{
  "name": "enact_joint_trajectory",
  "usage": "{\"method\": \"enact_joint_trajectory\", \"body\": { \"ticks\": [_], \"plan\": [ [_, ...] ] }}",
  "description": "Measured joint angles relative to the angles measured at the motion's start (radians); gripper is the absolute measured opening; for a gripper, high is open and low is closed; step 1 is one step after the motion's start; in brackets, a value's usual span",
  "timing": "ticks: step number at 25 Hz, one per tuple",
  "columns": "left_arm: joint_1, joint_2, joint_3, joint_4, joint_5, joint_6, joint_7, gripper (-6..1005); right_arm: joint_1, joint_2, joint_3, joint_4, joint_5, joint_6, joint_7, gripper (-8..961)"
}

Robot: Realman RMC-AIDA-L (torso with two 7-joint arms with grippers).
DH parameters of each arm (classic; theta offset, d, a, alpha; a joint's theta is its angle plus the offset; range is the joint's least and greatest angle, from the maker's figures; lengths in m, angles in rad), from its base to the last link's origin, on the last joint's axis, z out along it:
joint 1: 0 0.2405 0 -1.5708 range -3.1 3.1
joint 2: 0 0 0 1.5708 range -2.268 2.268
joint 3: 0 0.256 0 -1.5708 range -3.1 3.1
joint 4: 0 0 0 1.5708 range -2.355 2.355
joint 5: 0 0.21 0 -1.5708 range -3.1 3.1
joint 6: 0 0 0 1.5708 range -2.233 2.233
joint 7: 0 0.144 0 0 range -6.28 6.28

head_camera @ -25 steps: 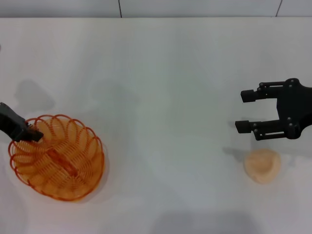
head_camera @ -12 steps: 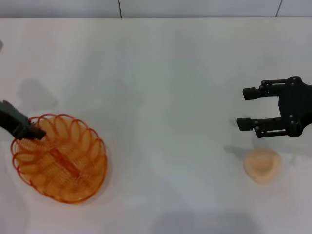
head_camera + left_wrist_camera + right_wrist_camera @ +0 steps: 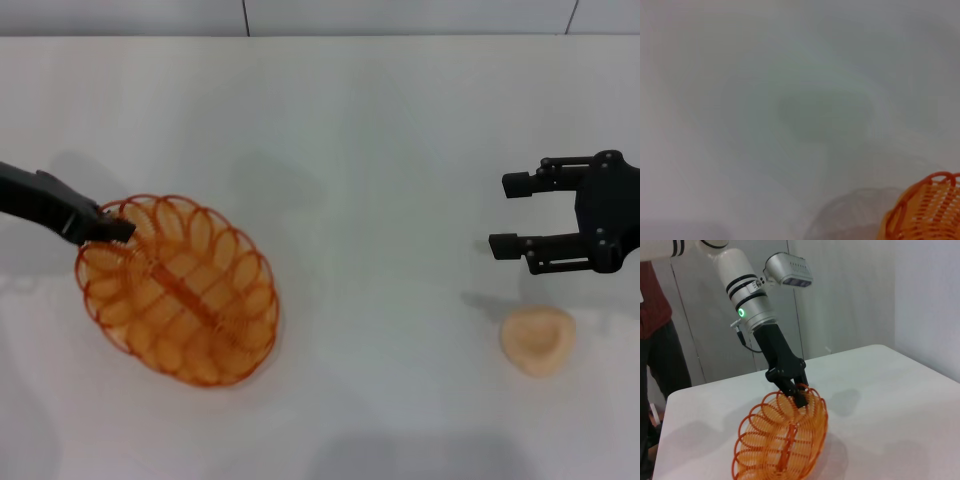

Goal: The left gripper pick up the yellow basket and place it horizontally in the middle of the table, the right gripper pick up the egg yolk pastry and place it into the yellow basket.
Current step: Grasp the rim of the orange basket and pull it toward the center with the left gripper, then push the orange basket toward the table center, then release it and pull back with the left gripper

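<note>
The yellow basket [image 3: 178, 290] is an orange-yellow wire oval, lifted and tilted above the left part of the white table [image 3: 350, 150]. My left gripper [image 3: 110, 228] is shut on its rim at the far left end; the right wrist view shows the claw [image 3: 797, 394] pinching the rim with the basket [image 3: 780, 440] hanging off the table. A bit of the basket's rim [image 3: 925, 210] shows in the left wrist view. The egg yolk pastry [image 3: 538, 340] lies on the table at the right. My right gripper [image 3: 510, 213] is open, hovering just behind the pastry.
A person in dark red clothes [image 3: 657, 315] stands at the left edge of the right wrist view. The table's back edge [image 3: 320, 37] meets a grey wall.
My left gripper has lifted the basket and carried it rightward toward the table's middle, turning it. The right gripper has shifted slightly to the right; the pastry has not moved.
</note>
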Motion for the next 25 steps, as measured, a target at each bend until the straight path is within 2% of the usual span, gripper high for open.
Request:
{"method": "enact_joint_trajectory", "body": {
  "ticks": [10, 25],
  "plan": [
    [-0.003, -0.03, 0.004, 0.038, -0.038, 0.013, -0.116, 96, 0.004, 0.0, 0.002, -0.001, 0.0, -0.002, 0.003, 728],
    [-0.022, -0.02, 0.007, 0.054, -0.037, -0.04, -0.523, 102, 0.008, 0.0, 0.01, -0.005, 0.007, -0.013, 0.014, 729]
  ]
}}
